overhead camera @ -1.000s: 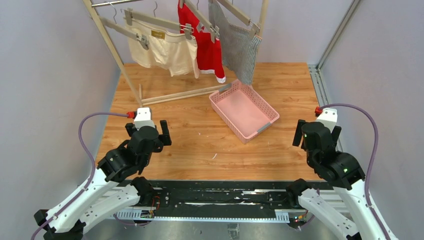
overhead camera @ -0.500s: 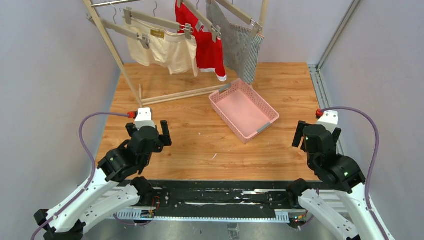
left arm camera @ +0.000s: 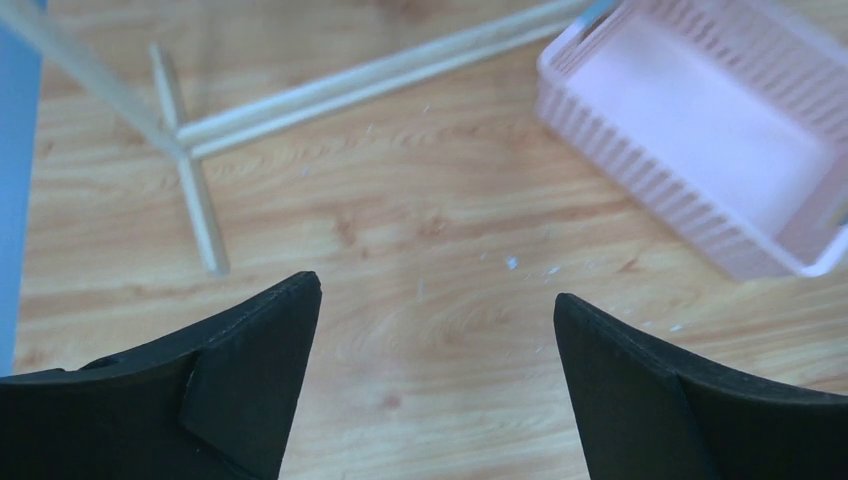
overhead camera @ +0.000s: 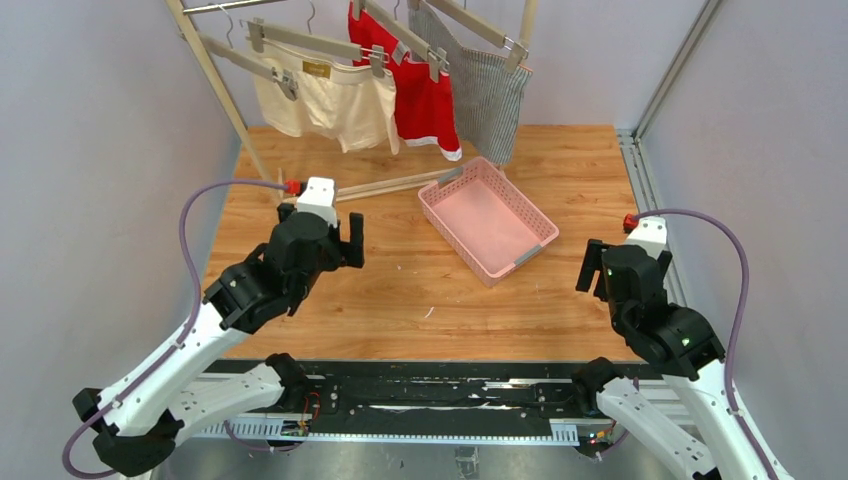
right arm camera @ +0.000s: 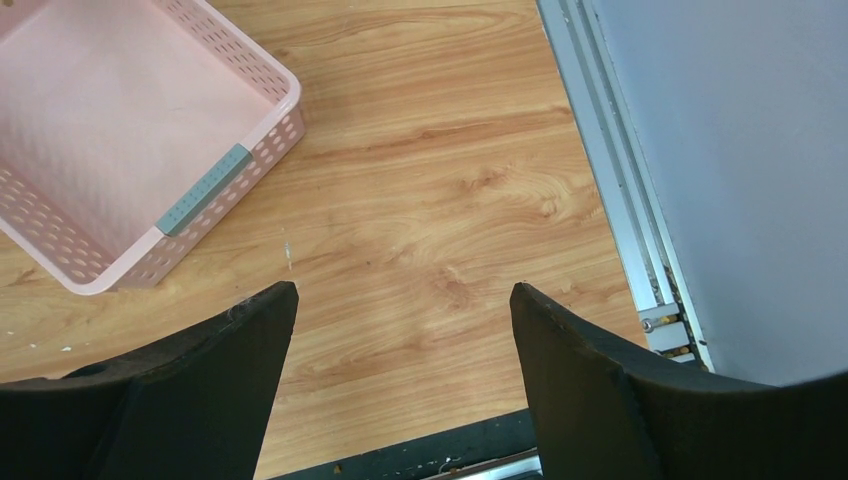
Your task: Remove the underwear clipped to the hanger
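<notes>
My left gripper point(overhead camera: 322, 232) has just moved forward from its place near the table edge, toward the wooden rack point(overhead camera: 215, 75). It now hangs over the bare wood, near the rack's foot point(left arm camera: 190, 200). Its fingers stand wide apart and hold nothing; in the left wrist view I see only floor between them.

Above and behind it, the cream shorts point(overhead camera: 325, 100) hang from their hanger, clipped at the waist. Just beside them hang the red shorts point(overhead camera: 425, 100), whose lower edge now sits a little more to the right than a moment ago, and then the striped shorts point(overhead camera: 490, 95). All three are on the clips, so no piece is removed yet.

I judge this move as the start of the reach. The left arm is the nearer one to the cream shorts, but it is low and must rise to them.

The pink basket point(overhead camera: 455, 238) lies between the arms with nothing in it.

My right gripper point(overhead camera: 628, 262) has shifted only slightly at the right side of the table. Its fingers are also apart and hold nothing.
</notes>
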Robot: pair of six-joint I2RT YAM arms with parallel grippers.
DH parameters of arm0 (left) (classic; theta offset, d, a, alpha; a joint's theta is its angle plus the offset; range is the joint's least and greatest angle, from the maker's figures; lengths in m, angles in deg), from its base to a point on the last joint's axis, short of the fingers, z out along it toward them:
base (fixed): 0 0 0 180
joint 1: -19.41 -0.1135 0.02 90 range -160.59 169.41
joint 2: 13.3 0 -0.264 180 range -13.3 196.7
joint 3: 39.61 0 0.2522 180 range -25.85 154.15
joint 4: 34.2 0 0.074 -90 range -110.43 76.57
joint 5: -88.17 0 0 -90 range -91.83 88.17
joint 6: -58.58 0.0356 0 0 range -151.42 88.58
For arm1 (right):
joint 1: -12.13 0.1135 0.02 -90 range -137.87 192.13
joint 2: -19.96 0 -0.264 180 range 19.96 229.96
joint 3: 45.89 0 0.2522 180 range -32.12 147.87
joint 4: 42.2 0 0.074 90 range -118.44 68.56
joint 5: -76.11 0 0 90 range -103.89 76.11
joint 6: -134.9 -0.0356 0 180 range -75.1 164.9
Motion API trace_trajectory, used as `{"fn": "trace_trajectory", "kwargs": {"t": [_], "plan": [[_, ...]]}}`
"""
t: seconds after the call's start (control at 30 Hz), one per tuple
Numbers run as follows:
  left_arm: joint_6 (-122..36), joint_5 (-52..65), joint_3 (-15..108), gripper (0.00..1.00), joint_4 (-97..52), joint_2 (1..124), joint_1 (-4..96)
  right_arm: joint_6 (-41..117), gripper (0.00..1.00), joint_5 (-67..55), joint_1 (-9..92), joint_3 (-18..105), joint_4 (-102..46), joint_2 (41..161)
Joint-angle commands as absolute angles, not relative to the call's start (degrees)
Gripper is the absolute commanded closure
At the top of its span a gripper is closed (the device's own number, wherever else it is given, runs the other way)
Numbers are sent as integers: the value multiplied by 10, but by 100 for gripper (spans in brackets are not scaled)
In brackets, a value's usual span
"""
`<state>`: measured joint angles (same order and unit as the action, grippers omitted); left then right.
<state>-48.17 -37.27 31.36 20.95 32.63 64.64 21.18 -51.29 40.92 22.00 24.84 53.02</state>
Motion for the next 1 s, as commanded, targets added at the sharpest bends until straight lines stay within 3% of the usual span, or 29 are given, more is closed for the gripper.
{"fn": "trace_trajectory", "kwargs": {"t": [0.0, 0.2, 0.57, 0.77, 0.97], "plan": [[-395, -321, 403, 2, 111, 355, 650, 221, 20, -488, 399, 215, 224, 532], [-333, -375, 579, 2, 12, 428, 650, 237, 20, -467, 400, 222, 215, 534], [-274, -382, 980, 2, 40, 702, 649, 243, 25, -405, 400, 207, 179, 564], [-288, -397, 1111, 2, 66, 827, 626, 240, 27, -369, 400, 197, 166, 570], [-284, -500, 1116, 2, 17, 861, 614, 239, 27, -364, 399, 192, 171, 570]]}}
